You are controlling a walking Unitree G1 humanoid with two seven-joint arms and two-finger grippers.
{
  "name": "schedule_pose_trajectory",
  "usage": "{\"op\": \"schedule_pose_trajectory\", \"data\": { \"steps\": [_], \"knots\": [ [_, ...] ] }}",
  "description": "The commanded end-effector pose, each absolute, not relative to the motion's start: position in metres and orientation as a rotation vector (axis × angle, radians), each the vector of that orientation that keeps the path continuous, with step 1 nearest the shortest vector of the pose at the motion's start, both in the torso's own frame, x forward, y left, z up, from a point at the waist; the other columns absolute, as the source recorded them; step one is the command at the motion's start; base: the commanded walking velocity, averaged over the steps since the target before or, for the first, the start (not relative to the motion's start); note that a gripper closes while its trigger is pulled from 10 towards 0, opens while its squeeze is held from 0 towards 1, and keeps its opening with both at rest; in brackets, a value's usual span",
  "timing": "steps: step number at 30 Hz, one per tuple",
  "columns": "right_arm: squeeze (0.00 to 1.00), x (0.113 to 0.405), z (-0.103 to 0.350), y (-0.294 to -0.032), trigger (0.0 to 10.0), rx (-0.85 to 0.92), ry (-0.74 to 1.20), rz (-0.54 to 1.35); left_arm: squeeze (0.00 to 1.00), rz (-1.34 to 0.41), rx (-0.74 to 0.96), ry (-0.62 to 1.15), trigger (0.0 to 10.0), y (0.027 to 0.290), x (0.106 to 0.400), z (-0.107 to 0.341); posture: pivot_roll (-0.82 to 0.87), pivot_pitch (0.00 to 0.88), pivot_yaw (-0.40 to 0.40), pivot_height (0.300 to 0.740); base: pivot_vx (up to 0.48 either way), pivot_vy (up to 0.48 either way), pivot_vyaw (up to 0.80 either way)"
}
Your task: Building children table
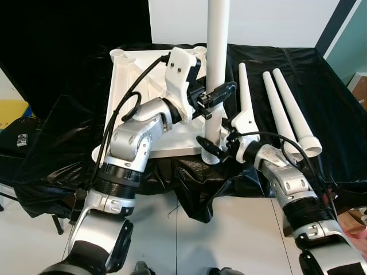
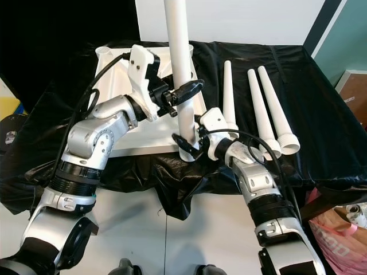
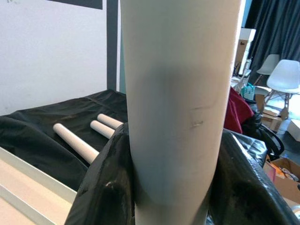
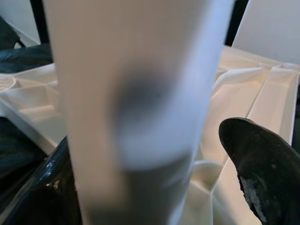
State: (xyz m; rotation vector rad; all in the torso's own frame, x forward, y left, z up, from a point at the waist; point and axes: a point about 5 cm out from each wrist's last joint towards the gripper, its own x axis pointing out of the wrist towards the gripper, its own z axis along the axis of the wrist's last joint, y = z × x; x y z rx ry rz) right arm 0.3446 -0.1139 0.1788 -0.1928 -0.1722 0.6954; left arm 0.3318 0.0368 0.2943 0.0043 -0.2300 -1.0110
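Observation:
A white tabletop (image 1: 137,74) lies upside down on the black-draped work table. One white table leg (image 1: 217,51) stands upright in the socket at its near right corner. My left gripper (image 1: 221,94) is shut on this leg about halfway up, and its black fingers (image 3: 101,187) wrap both sides. My right gripper (image 1: 211,146) straddles the leg's base just above the socket. One of its fingers (image 4: 255,164) stands slightly off the leg, so this gripper is open. Three loose white legs (image 1: 279,109) lie side by side to the right.
Black cloth (image 1: 327,103) covers the work table and hangs over its near edge. A cardboard box (image 1: 360,86) stands at the far right. A dark bag (image 1: 23,140) sits on the left, and white floor (image 1: 229,235) lies below.

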Motion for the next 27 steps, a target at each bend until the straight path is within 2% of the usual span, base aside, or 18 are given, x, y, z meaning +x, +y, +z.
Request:
{"op": "schedule_pose_trajectory", "data": {
  "steps": [1,5,13,14,18,27],
  "knots": [
    [0.00,0.347,0.180,-0.117,10.0,-0.194,-0.192,0.611,0.00,-0.939,0.006,-0.246,10.0,0.037,0.332,0.304,0.02,0.062,-0.028,0.740,0.000,0.000,0.00],
    [0.00,0.348,0.181,-0.105,10.0,-0.146,-0.211,0.503,0.00,-0.864,-0.036,-0.257,10.0,0.034,0.332,0.313,0.03,0.069,-0.029,0.740,0.000,0.000,0.00],
    [0.00,0.349,0.185,-0.091,10.0,-0.075,-0.212,0.421,0.00,-0.820,-0.067,-0.283,10.0,0.030,0.330,0.323,0.03,0.075,-0.027,0.740,0.000,0.000,0.00],
    [0.00,0.352,0.191,-0.077,10.0,-0.058,-0.221,0.363,0.00,-0.801,-0.087,-0.313,10.0,0.025,0.327,0.330,0.03,0.080,-0.024,0.740,0.000,0.000,0.00],
    [0.00,0.355,0.197,-0.066,10.0,-0.059,-0.225,0.322,0.00,-0.789,-0.087,-0.318,10.0,0.020,0.325,0.334,0.03,0.083,-0.020,0.740,0.000,0.000,0.00],
    [0.00,0.356,0.199,-0.061,10.0,-0.053,-0.223,0.282,0.00,-0.780,-0.097,-0.312,10.0,0.014,0.321,0.336,0.03,0.086,-0.020,0.740,0.000,0.000,0.00]
  ]
}}
